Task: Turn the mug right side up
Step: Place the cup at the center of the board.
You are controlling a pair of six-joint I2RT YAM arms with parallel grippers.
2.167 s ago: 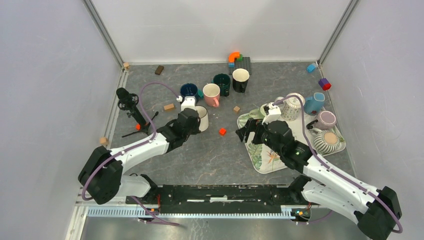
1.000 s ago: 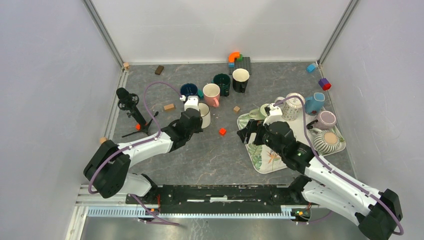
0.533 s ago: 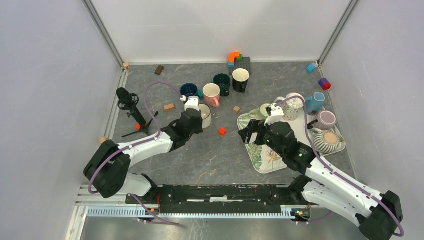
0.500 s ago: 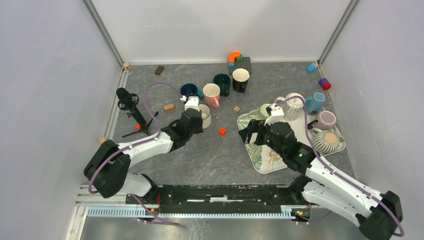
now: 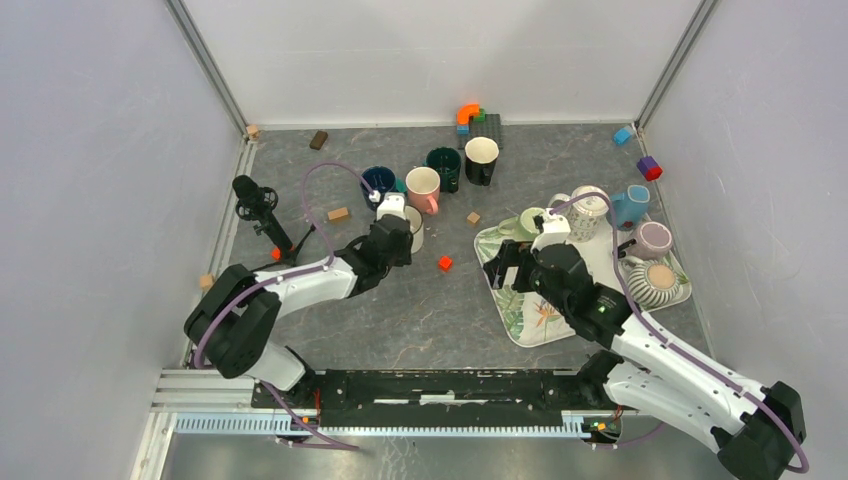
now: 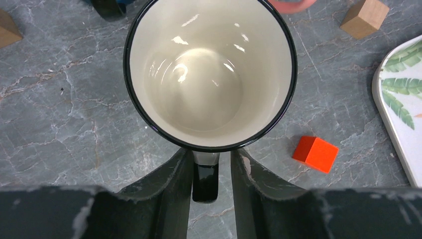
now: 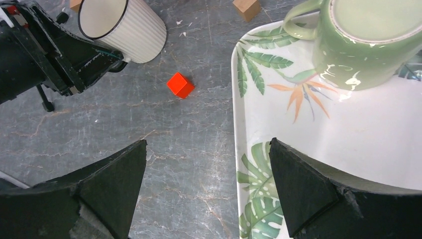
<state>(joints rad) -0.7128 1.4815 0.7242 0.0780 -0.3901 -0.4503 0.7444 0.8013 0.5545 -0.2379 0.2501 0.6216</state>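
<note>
A white ribbed mug (image 6: 209,74) with a dark rim stands upright on the grey table, its mouth facing up. It also shows in the top view (image 5: 415,234) and the right wrist view (image 7: 124,27). My left gripper (image 6: 209,169) straddles its black handle (image 6: 205,177); the left finger touches the handle and a small gap shows at the right finger. My right gripper (image 7: 208,144) is wide open and empty over the left edge of the leaf-print tray (image 7: 318,149). A pale green mug (image 7: 368,45) sits bottom up on that tray.
A red cube (image 5: 444,263) lies between the arms. Several mugs (image 5: 444,168) stand behind the white mug. More mugs (image 5: 653,240) crowd the tray's right side. A small black tripod (image 5: 262,215) stands at the left. Wooden blocks (image 5: 338,213) lie scattered.
My left wrist has moved a little forward and to the right at the white mug. The right arm has barely moved.
</note>
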